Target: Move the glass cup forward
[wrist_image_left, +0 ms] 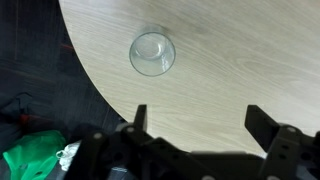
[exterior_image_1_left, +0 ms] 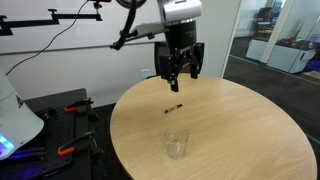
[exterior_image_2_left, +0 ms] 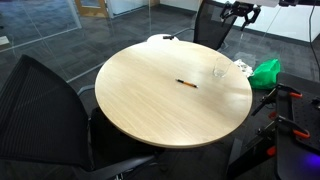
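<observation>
The clear glass cup (exterior_image_1_left: pixel 177 143) stands upright near the edge of the round wooden table (exterior_image_1_left: pixel 240 125). It also shows in an exterior view (exterior_image_2_left: pixel 218 72) and, from above, in the wrist view (wrist_image_left: pixel 152 53). My gripper (exterior_image_1_left: pixel 179 78) hangs open and empty high above the table, well apart from the cup. In the wrist view its two dark fingers (wrist_image_left: pixel 200 125) are spread wide over bare wood, with the cup farther up the picture. In an exterior view the gripper (exterior_image_2_left: pixel 240 14) is at the top right.
A thin orange and black stick (exterior_image_1_left: pixel 173 105) lies on the table between cup and centre, also in an exterior view (exterior_image_2_left: pixel 186 83). A green cloth (exterior_image_2_left: pixel 265 72) lies beside the table. Black mesh chairs (exterior_image_2_left: pixel 40 105) stand around. Clamps and a white dome (exterior_image_1_left: pixel 15 120) sit on a side bench.
</observation>
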`<state>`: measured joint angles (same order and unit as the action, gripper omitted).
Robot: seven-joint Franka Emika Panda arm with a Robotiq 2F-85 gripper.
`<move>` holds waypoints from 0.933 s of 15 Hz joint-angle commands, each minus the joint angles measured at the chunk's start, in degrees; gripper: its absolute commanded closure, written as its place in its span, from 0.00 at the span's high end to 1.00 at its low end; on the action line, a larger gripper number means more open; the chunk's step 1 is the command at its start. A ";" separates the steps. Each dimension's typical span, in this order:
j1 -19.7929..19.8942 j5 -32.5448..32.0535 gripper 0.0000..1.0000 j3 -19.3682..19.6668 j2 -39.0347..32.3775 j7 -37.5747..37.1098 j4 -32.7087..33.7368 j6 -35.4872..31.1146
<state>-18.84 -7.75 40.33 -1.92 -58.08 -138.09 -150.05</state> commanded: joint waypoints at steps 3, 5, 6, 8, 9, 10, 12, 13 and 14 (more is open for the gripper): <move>13.11 0.27 1.00 -20.75 -2.25 0.88 10.52 12.83; 15.42 0.48 1.00 -25.06 -3.12 2.15 12.62 15.23; 16.31 0.56 1.00 -26.61 -3.49 3.02 13.52 16.38; 17.64 0.45 1.00 -28.84 -4.10 4.10 14.61 17.78; 18.12 0.07 1.00 -29.52 -4.29 4.89 14.89 18.18; 18.38 -0.29 1.00 -29.90 -3.30 2.31 12.78 15.65; 18.73 -0.27 1.00 -30.37 -3.87 2.90 13.38 16.11; 18.81 -0.27 1.00 -30.40 -3.99 3.01 13.48 16.14; 18.87 -0.27 1.00 -30.39 -4.02 3.24 13.50 16.15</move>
<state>-1.82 -7.79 11.79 -5.98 -54.73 -124.72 -134.10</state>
